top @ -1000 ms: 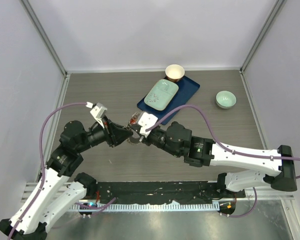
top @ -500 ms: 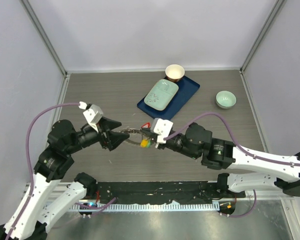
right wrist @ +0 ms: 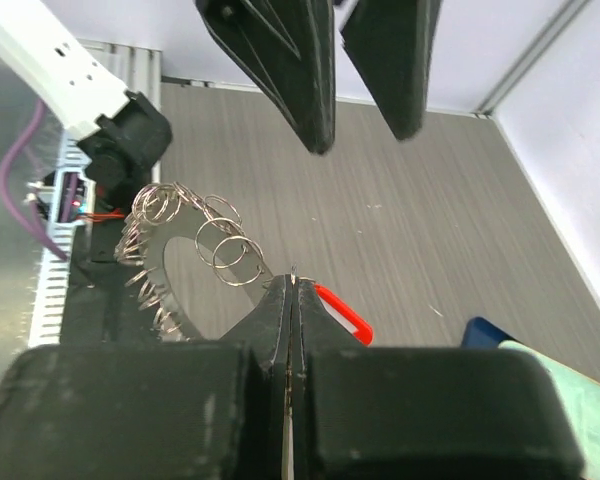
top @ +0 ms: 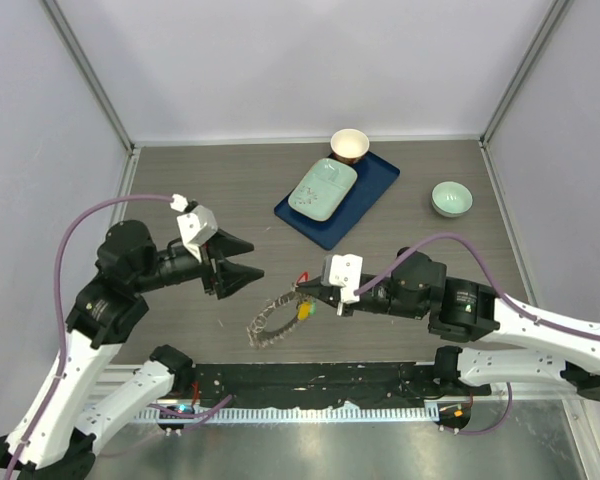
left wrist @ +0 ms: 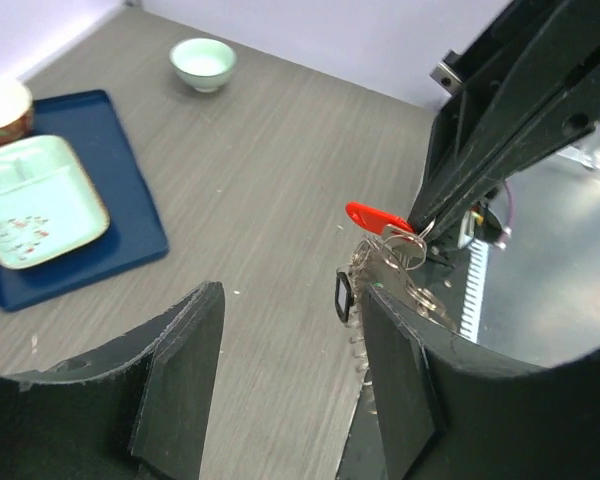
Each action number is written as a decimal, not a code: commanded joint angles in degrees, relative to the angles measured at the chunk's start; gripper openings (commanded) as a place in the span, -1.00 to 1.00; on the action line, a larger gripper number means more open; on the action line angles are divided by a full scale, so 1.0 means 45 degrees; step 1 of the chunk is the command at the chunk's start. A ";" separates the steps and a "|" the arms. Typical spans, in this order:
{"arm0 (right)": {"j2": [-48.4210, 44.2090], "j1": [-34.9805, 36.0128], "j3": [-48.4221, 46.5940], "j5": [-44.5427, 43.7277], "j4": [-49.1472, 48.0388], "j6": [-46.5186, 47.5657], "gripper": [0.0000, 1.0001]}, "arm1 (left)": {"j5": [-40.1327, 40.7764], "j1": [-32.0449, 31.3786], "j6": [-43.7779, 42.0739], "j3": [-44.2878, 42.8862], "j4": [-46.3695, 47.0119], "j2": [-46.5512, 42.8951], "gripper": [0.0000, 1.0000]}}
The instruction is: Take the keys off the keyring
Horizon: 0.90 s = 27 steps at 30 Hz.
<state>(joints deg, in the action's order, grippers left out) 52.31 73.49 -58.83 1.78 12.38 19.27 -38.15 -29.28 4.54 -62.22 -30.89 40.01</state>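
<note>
The keyring (top: 272,320) is grey metal; its small wire loops are bright and glossy. The red key (left wrist: 378,216) has a smooth, shiny plastic head. The table (top: 210,190) has a matt grey wood grain. The tray (top: 375,180) is smooth, dark blue, low in gloss. The bowl (top: 451,197) carries a glossy pale-green glaze.

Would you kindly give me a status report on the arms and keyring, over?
Left gripper open, off the keyring. Right gripper shut on it, ring hanging below. Red key on the ring. Blue tray well back, out of the way.
</note>
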 commanded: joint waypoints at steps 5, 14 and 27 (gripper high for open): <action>-0.0551 -0.0023 -0.0520 0.1947 -0.0818 -0.1117 -0.99 | -0.3339 -0.0037 -0.2374 0.1245 0.2895 -0.0531 0.25; -0.0376 -0.0023 -0.0384 0.3255 -0.1520 -0.1234 -0.99 | -0.5349 -0.0037 -0.3038 0.1385 0.2979 0.0093 0.13; 0.0484 -0.0199 -0.0853 0.4487 -0.1892 -0.1020 -0.99 | -0.6951 -0.0134 -0.2534 0.1872 0.3330 -0.0043 0.05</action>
<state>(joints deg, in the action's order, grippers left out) 54.48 73.25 -59.05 19.73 10.61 14.63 -65.21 -29.30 -8.99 -54.81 -19.03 40.29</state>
